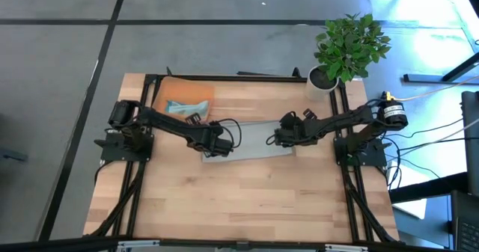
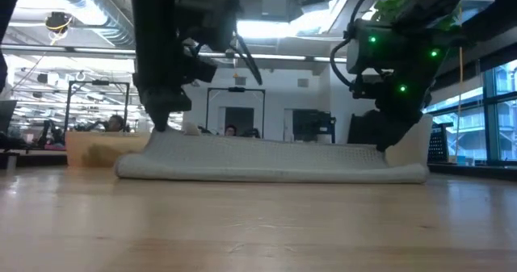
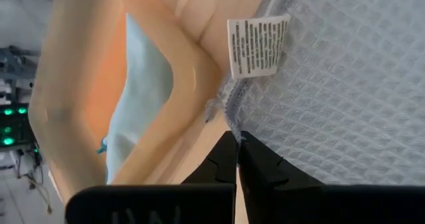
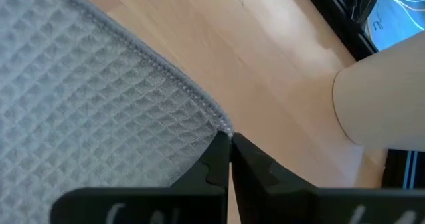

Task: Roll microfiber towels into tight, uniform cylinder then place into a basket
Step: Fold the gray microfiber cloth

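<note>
Cool daylight floods in past the plant (image 1: 350,42), blowing out the high view's top right corner. In the low view, ceiling lights glare behind dark, backlit arms, and the near tabletop (image 2: 258,232) is blurred. Both wrist views are bright and evenly lit.

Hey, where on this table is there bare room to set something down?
The wide strip of wooden tabletop nearer than the grey towel is bare. The far side is crowded: the orange basket holding the teal towel, both grippers at the grey towel's ends, and the plant pot.
</note>
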`<state>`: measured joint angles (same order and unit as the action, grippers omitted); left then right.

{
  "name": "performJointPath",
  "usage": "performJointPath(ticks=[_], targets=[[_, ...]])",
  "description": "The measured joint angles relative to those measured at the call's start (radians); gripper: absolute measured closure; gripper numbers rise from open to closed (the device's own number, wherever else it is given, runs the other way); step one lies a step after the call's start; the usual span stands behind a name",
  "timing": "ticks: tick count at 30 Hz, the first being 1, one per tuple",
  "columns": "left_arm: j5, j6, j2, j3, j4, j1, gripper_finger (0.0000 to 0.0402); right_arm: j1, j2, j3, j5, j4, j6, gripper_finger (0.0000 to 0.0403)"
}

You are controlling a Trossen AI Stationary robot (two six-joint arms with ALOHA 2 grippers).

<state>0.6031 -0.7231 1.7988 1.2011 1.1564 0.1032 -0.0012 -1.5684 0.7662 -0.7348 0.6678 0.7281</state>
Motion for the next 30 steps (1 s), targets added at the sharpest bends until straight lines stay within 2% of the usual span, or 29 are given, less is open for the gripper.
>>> performJointPath(ticks=[12,17,22,30], targets=[[-0.027,0.026,0.000,-0.068,-0.057,-0.073,0.0402,-0.012,0.000,0.000,0.030,-0.071,-0.029,0.0379],[-0.031,0.034,0.000,-0.069,-0.085,-0.093,0.0401,-0.015,0.000,0.000,0.030,-0.073,-0.031,0.0342],[-0.032,0.105,0.000,-0.069,-0.106,-0.100,0.0398,-0.015,0.000,0.000,0.038,-0.073,-0.029,0.0294],[-0.033,0.108,0.000,-0.069,-0.132,-0.123,0.0349,-0.015,0.000,0.000,0.101,-0.076,-0.032,0.0212]])
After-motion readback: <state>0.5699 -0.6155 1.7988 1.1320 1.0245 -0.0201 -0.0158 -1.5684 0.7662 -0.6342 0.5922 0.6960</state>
